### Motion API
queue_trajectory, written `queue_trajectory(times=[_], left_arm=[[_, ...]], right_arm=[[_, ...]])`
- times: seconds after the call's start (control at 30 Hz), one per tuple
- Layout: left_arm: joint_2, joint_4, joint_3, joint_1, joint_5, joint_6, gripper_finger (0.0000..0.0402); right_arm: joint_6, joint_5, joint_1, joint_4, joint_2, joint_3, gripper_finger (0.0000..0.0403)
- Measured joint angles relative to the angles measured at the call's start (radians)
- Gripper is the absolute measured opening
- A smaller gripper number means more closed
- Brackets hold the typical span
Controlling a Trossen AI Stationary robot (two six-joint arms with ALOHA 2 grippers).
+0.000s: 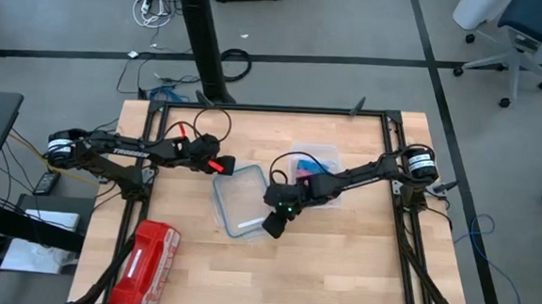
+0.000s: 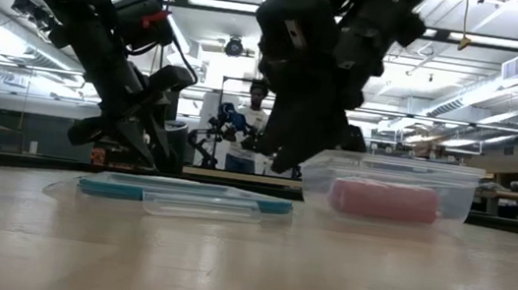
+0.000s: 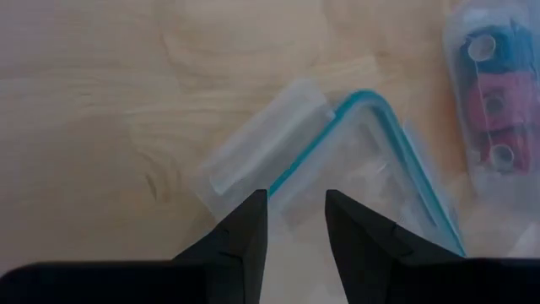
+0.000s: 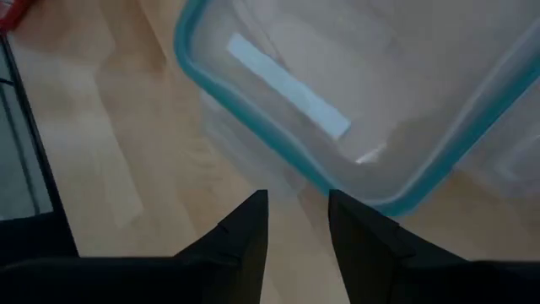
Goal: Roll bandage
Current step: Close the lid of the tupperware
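The blue bandage (image 3: 487, 44) is a small roll lying inside a clear plastic container (image 1: 319, 160) at the table's middle, beside pink rolls (image 2: 386, 200). The container's clear lid (image 1: 240, 195), with a teal seal, lies flat on the table left of it. My left gripper (image 3: 295, 196) is open over the lid's far-left corner and its clear tab (image 3: 261, 148). My right gripper (image 4: 297, 196) is open over the lid's near rim (image 4: 337, 181). Neither has anything between its fingers.
A red plastic-wrapped pack (image 1: 146, 262) lies at the table's near left. A white strip (image 4: 291, 89) shows on the lid. Bare wood spreads across the near and right parts of the table. A person (image 2: 255, 115) stands in the room beyond the far edge.
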Motion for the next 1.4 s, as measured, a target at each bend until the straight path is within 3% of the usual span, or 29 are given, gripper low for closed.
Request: queue_trajectory(times=[0.2, 0.37, 0.7, 0.93, 1.4], left_arm=[[0.0, 0.0, 0.0, -0.019, 0.02, 0.022, 0.0126], [0.0, 0.001, 0.0, -0.025, 0.024, 0.023, 0.0126], [0.0, -0.013, 0.0, -0.024, 0.033, 0.012, 0.0126], [0.0, -0.018, 0.0, -0.009, 0.066, -0.084, 0.0126], [0.0, -0.098, 0.0, -0.008, 0.022, -0.094, 0.0126]], right_arm=[[0.002, 0.101, 0.053, -0.015, -0.009, 0.0, 0.0126], [-0.013, 0.124, 0.059, 0.0, -0.009, 0.0, 0.0126], [0.036, 0.136, 0.06, 0.003, -0.011, 0.0, 0.0126], [0.019, 0.136, 0.06, 0.016, -0.024, 0.0, 0.0126], [0.02, 0.156, 0.061, 0.013, -0.024, 0.0, 0.0126]])
